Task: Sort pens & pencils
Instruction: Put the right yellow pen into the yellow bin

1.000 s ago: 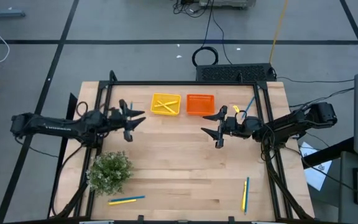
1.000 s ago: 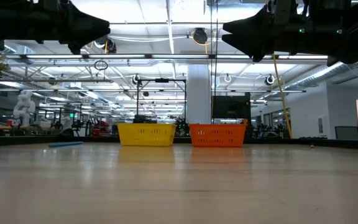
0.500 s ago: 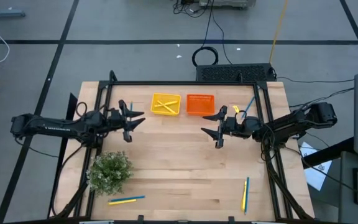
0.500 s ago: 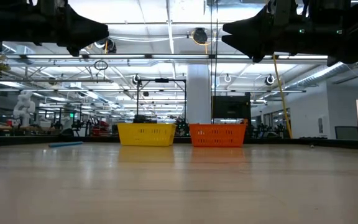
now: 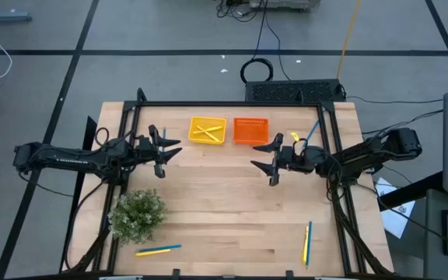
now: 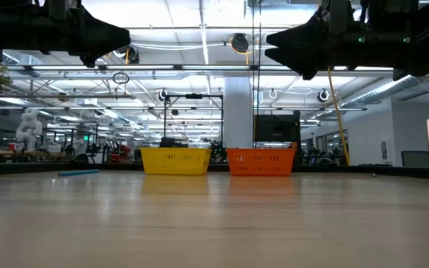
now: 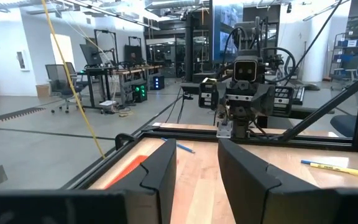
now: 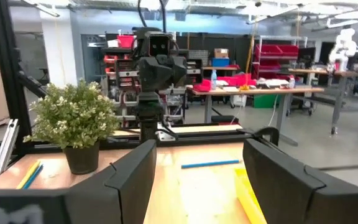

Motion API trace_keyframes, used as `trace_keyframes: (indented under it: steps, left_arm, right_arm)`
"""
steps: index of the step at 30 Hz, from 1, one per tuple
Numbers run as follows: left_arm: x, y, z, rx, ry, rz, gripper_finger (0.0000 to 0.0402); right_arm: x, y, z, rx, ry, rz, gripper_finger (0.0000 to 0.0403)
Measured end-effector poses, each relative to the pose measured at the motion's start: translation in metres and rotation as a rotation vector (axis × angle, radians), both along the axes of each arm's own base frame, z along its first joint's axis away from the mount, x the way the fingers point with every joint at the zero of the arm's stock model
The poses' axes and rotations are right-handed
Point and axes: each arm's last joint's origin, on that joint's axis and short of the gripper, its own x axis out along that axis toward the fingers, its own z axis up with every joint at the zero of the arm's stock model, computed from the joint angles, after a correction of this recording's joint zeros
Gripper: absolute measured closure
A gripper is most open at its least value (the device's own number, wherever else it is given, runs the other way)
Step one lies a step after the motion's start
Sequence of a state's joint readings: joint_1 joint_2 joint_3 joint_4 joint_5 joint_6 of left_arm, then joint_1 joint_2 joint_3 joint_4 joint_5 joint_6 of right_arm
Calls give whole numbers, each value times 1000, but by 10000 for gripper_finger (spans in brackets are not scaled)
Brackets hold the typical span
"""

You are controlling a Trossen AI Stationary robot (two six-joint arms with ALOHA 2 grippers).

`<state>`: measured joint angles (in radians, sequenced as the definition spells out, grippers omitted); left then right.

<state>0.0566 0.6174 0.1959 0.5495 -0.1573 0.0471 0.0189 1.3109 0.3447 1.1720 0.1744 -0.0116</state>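
From where I stand: two square slotted plastic trays, one yellow [image 5: 192,130], one orange [image 5: 250,130]. One bushy green potted plant [image 5: 138,215]. Four thin bright blue pens [image 5: 171,248] lie loose, and three loose yellow pencils [image 5: 150,252]. More yellow ones cross inside the yellow tray, at least two.

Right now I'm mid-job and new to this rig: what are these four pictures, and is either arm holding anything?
Two robot arms work a wooden table. One picture looks straight down, one looks level across the tabletop, and two sit on the wrists. The left gripper and right gripper hang above the table, fingers open, holding nothing. At the back stand a yellow tray with yellow sticks inside and an orange tray. Loose pens and pencils lie near the edges, beside a potted plant.
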Motion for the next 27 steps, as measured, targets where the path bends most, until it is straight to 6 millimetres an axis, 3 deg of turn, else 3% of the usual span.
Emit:
trace_keyframes:
  steps: [6,27]
  left_arm:
    - [0,0,0,0,0,0,279]
    - [0,0,0,-4,-1,-1,279]
  right_arm:
    - [0,-2,-4,18,37,-66,172]
    - [0,-2,-5,130,30,-48,172]
